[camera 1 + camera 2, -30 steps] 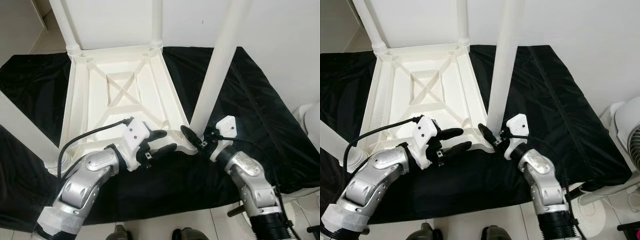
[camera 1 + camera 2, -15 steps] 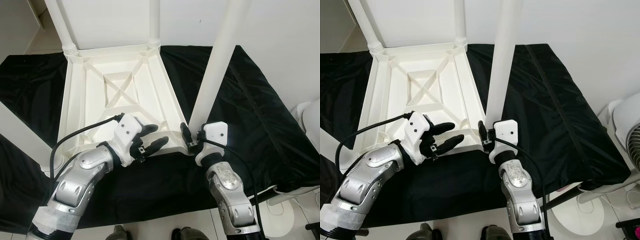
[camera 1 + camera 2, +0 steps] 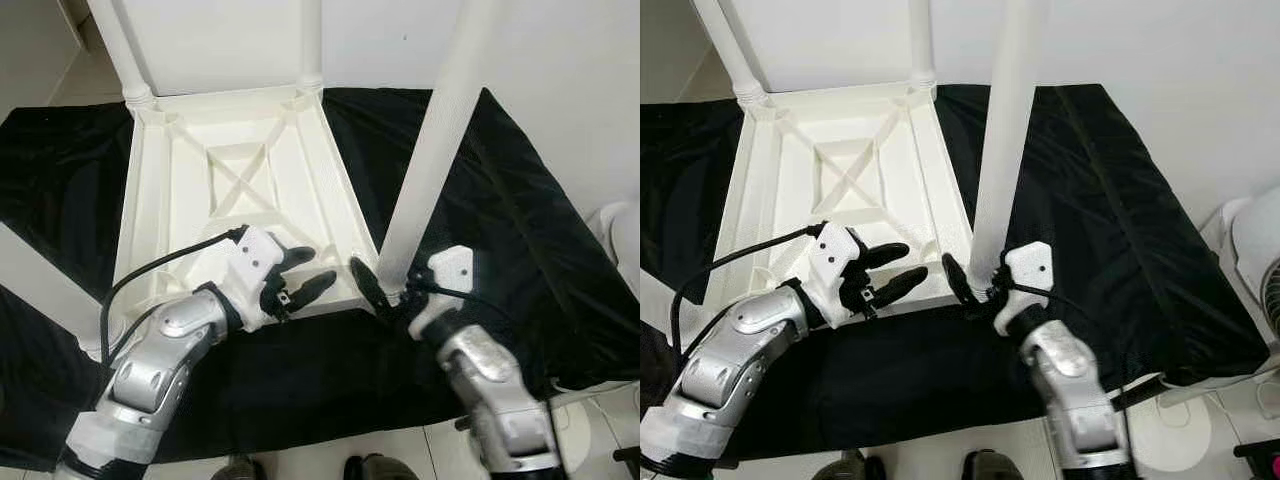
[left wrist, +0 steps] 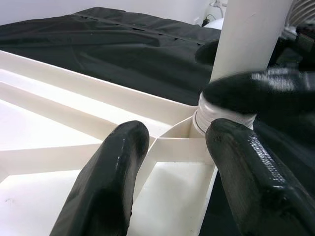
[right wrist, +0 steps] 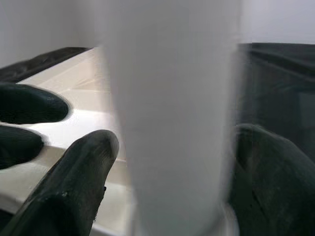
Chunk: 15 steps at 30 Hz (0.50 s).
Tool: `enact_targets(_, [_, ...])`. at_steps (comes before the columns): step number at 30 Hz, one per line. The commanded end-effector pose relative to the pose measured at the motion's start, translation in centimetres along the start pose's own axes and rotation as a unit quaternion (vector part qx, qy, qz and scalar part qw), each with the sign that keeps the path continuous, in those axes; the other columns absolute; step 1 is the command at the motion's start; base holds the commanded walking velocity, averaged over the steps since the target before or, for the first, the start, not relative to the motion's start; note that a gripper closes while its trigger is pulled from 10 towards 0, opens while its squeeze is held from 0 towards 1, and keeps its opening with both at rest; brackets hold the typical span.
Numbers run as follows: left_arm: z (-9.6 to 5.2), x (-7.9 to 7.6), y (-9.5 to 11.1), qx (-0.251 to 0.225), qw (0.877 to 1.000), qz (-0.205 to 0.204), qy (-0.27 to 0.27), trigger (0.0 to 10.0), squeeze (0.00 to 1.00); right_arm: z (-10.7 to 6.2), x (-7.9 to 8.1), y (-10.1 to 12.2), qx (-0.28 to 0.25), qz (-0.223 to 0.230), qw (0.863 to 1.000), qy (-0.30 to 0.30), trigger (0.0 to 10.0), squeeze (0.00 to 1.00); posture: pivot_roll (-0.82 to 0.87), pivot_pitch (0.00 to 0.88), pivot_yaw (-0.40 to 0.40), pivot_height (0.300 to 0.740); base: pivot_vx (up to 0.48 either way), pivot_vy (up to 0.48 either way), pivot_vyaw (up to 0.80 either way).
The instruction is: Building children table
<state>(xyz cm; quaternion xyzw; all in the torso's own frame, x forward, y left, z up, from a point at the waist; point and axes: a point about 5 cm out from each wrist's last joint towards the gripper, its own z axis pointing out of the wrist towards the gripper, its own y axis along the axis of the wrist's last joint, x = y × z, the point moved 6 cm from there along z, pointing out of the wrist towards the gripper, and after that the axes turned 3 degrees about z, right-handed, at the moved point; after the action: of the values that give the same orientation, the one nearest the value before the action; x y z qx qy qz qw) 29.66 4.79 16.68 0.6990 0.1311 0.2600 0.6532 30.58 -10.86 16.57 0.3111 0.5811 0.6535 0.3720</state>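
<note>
Our right claw [image 3: 385, 296] is open around the white leg [image 3: 432, 158] at 5 o'clock of the upturned ribbed table [image 3: 240, 190]; left claw [image 3: 308, 272] hovers spread.

Near leg [image 3: 430, 160]: top cut off by the picture's upper edge; blurred in the right wrist view.
Far legs [image 3: 118, 45]: run out of the frame above the upturned children table [image 3: 240, 200].
Right hand [image 3: 385, 292]: far finger hidden behind the near leg's base.
Fan [image 3: 1255, 250]: cropped at the edge, right of the black sheet [image 3: 500, 230].
</note>
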Motion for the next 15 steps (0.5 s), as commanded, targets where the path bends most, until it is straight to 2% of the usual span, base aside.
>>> enact_targets(1, [0.1, 0.0, -0.5, 0.011, 1.0, -0.001, 0.001, 10.0, 0.0, -0.1, 0.1, -0.4, 0.005, 0.003, 1.0, 0.025, 10.0, 0.0, -0.1, 0.074, 0.032, 0.74, 0.0, 0.0, 0.0])
enact_targets(2, [0.2, -0.2, -0.5, 0.01, 1.0, -0.001, -0.002, 10.0, 0.0, 0.0, -0.1, -0.8, 0.017, -0.001, 0.998, 0.062, 10.0, 0.0, -0.1, 0.069, 0.03, 0.74, 0.0, 0.0, 0.0])
enact_targets(3, [0.3, -0.4, -0.5, 0.01, 1.0, -0.001, -0.005, 10.0, 0.0, 0.2, -0.3, -0.9, 0.02, -0.012, 0.997, 0.074, 10.0, 0.0, -0.1, 0.061, 0.029, 0.74, 0.0, 0.0, 0.0])
enact_targets(7, [0.4, -0.9, -0.7, 0.01, 1.0, 0.001, -0.017, 10.0, 0.0, 0.7, -0.9, -1.3, 0.031, -0.024, 0.995, 0.095, 10.0, 0.0, -0.1, 0.059, 0.028, 0.74, 0.0, 0.0, 0.0])
enact_targets(8, [0.5, -1.5, -0.7, 0.011, 0.999, 0.001, -0.033, 10.0, 0.0, 1.3, -1.1, -1.3, 0.034, -0.012, 0.993, 0.109, 10.0, 0.0, -0.1, 0.052, 0.026, 0.74, 0.0, 0.0, 0.0])
enact_targets(12, [0.5, -1.7, -0.7, 0.01, 0.999, -0.002, -0.039, 10.0, 0.0, 1.7, -1.2, -1.2, 0.034, -0.014, 0.992, 0.118, 10.0, 0.0, -0.1, 0.05, 0.026, 0.74, 0.0, 0.0, 0.0])
enact_targets(13, [0.4, -1.8, -0.8, 0.012, 0.999, 0.0, -0.041, 10.0, 0.0, 1.9, -1.3, -1.4, 0.038, -0.027, 0.991, 0.126, 6.8, 0.0, -0.09, 0.051, 0.026, 0.74, 0.0, 0.0, 0.0])
enact_targets(14, [0.4, -2.0, -0.9, 0.015, 0.999, 0.0, -0.045, 10.0, 0.0, 2.1, -1.4, -1.6, 0.041, -0.029, 0.99, 0.132, 4.5, 0.0, -0.09, 0.053, 0.025, 0.74, 0.0, 0.0, 0.0])
enact_targets(15, [0.3, -2.2, -1.1, 0.017, 0.999, 0.0, -0.049, 10.0, 0.0, 2.3, -1.5, -1.8, 0.044, -0.029, 0.99, 0.135, 2.7, 0.0, -0.09, 0.053, 0.025, 0.74, 0.0, 0.0, 0.0])
